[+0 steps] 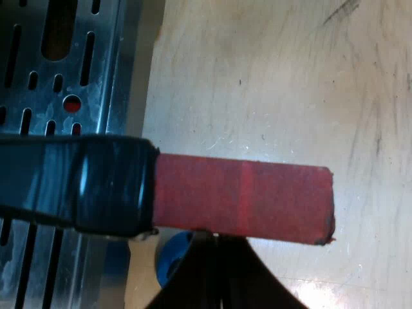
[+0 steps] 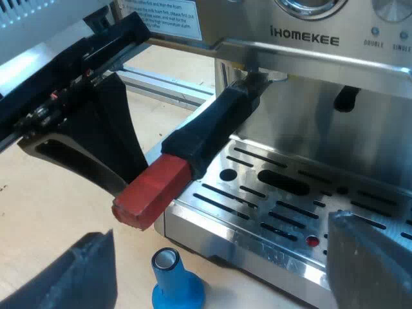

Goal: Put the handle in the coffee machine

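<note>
The handle [image 2: 205, 134] juts from under the espresso machine's [image 2: 302, 40] front, crossing above the drip tray's [image 2: 257, 222] corner and out past its edge. The tamper [image 2: 175, 286] stands upright on the desk [image 2: 45, 212] beneath the handle's end, just beside the tray.

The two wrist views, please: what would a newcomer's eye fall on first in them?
The bright red end stands out first, jutting past the steel drip tray over the wooden table. Then comes the espresso machine, with the handle reaching up under its front and the left gripper beside the red end. A blue tamper stands upright on the table below.
</note>
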Available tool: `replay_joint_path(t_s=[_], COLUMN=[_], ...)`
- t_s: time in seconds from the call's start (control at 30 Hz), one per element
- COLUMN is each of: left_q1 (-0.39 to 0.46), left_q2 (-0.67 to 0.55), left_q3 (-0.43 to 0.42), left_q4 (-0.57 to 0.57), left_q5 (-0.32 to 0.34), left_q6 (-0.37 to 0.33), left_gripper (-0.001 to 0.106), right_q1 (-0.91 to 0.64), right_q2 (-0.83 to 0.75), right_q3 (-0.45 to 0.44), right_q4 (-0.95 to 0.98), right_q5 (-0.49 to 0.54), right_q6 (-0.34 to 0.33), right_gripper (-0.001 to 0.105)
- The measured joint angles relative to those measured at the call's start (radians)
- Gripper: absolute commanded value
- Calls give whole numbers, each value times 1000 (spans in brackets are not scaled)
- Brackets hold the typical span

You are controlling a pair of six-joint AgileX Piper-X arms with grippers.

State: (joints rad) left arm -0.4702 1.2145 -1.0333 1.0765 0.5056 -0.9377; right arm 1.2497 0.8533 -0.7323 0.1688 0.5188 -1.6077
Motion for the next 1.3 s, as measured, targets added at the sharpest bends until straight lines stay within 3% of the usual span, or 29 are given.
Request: replay_joint_path(t_s=[0.2,0.4,0.43,0.63,0.87,1.07,1.13,1.2,1.3], left_q1=[32,85,89,98,98,131,163,220,308], left_q2=[-1,-82,-109,-211,-309,-385,-399,-421,-445], left_q3=[-6,-37,-40,-40,-40,-31,-31,-31,-31], left_q4=[25,11,12,26,29,32,37,50,69], left_q5=[9,148,147,64,38,-53,-50,-40,4], left_q6=[-6,-13,-13,-19,-190,-215,-221,-227,-237], left_gripper=[0,0,0,0,0,0,7,23,68], right_q1=[0,0,0,0,0,0,0,0,0], right_q2=[0,0,0,0,0,0,0,0,0], right_q3=[0,0,0,0,0,0,0,0,0], right_q4=[60,96,103,104,104,104,104,104,104], right_q5=[0,0,0,0,-47,-81,-85,-90,-111], right_q6=[0,0,0,0,20,23,23,23,23], right_gripper=[69,69,69,69,69,69,69,69,69])
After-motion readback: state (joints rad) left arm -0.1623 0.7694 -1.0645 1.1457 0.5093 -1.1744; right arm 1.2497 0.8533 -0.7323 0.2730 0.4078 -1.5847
